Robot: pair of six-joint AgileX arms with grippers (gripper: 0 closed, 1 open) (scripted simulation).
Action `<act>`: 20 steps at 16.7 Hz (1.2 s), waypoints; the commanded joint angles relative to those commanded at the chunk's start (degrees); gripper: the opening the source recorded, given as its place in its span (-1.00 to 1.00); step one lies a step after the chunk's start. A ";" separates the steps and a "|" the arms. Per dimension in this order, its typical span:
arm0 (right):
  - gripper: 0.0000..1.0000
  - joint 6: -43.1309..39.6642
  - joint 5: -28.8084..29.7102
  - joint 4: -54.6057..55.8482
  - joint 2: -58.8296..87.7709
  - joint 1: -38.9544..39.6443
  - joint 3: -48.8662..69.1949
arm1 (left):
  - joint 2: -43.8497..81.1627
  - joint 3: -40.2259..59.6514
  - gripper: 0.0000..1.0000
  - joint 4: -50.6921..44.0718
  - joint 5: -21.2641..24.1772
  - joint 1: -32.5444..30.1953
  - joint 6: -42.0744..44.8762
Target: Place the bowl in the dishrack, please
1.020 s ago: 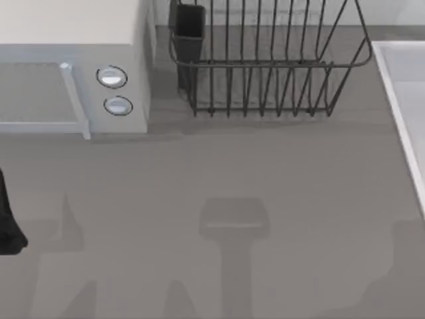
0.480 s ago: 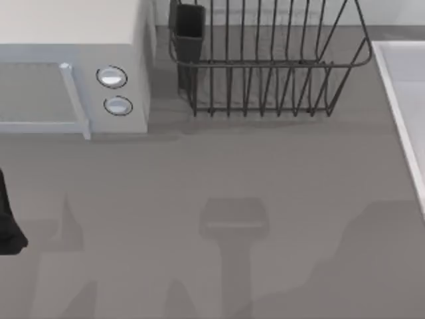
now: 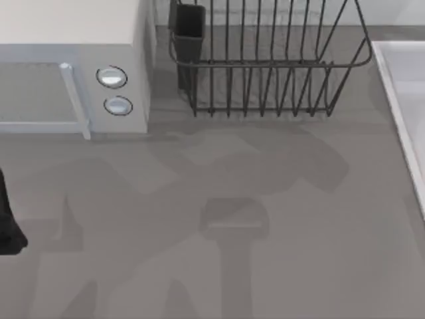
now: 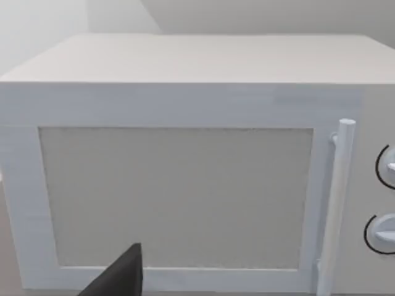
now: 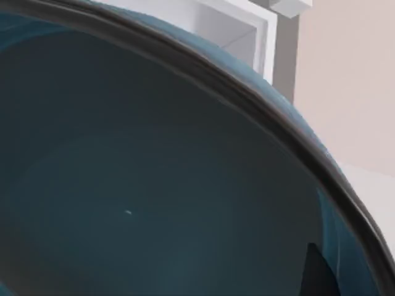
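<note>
Where the top view looked down, the dishrack [image 3: 265,66] stood at the table's far edge beside the microwave [image 3: 73,66]; the left arm [image 3: 8,219] sat parked at the left edge. Left wrist view: microwave door, close; whether that gripper was clenched or released, cannot tell. Right wrist view: the bowl [image 5: 154,185], teal interior close against the lens. Right gripper's hold: the bowl. Judged rigid, glazed, slippery, breakable; best taken at the rim.

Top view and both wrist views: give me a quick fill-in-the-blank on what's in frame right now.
1. The dishrack stands to the ___ of the microwave in the top view.
2. The microwave's door is ___.
3. The right wrist view looks into a teal-blue ___.
4. The microwave has ___ round knobs.

Missing words: right; closed; bowl; two
</note>
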 joint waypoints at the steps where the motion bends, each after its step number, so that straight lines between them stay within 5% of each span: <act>1: -1.00 2.24 3.46 4.60 -0.81 5.80 -1.16 | 0.00 0.00 1.00 0.00 0.00 0.00 0.00; 10: -1.00 20.83 31.88 43.90 -10.48 50.62 -11.79 | 0.00 0.00 1.00 0.00 0.00 0.00 0.00; 14: -1.00 24.29 37.65 51.18 -12.90 57.90 -14.30 | 0.00 0.00 1.00 0.00 0.00 0.00 0.00; 20: -1.00 24.50 37.58 51.47 -12.66 57.93 -14.22 | 0.00 0.00 1.00 0.00 0.00 0.00 0.00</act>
